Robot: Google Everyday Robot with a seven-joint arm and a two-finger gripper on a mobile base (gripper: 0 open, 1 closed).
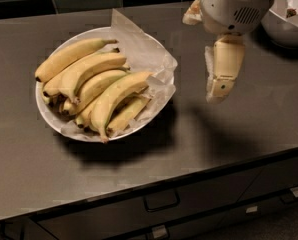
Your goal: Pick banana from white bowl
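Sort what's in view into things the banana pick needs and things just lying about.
Job: banana, on top at the pile's front; white bowl holding it; gripper, above the counter beside the bowl, touching nothing.
Lying about: other bananas; paper liner; second bowl at the far edge; drawers.

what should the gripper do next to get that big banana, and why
Probably carry the gripper sideways toward the white bowl until it hangs over the banana. It hovers above the counter beside the bowl, well clear of it, so descending here would grasp nothing. That banana lies on top of the other bananas, uncovered.
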